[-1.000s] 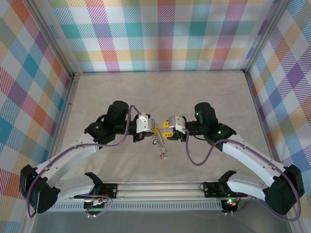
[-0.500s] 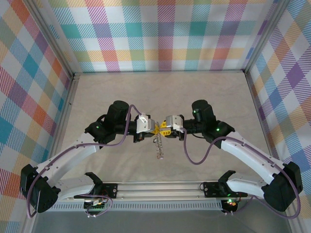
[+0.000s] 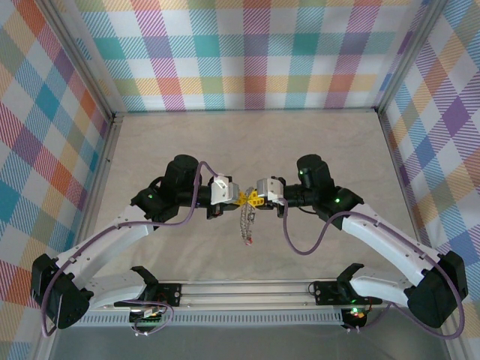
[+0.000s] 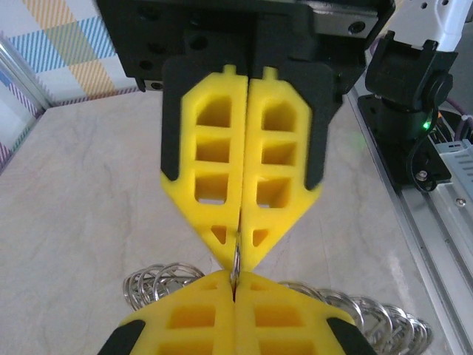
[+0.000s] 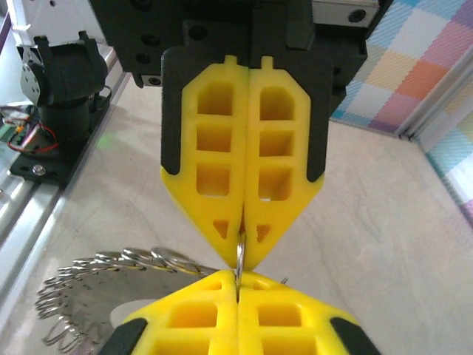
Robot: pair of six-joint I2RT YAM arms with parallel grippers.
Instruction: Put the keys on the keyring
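Since a second ago, the right gripper [image 3: 253, 199] has come in toward the left gripper [image 3: 240, 199] and drawn its jaws together. In the top view the two yellow tips now meet nose to nose above the table [image 3: 247, 142]. The keyring [image 3: 246, 225] hangs below that meeting point as a slack coiled loop, and it has swung in slightly. We cannot make out the keys here; they are too small.

Left wrist view: the left gripper [image 4: 237, 251] has its jaws pressed together, with a thin wire of the keyring [image 4: 166, 279] nipped at the very tip. The right gripper [image 4: 235, 287] faces it, closed on the same wire, and coils spread behind on both sides.

Right wrist view: the right gripper [image 5: 240, 255] [image 5: 238, 285] is clamped on the wire with the left gripper opposite. The keyring [image 5: 103, 270] coils fan out to the left.

Judgement: both arms now hold the ring on either side of one spot, likely to hand it from the left gripper to the right. We see no key being threaded yet.
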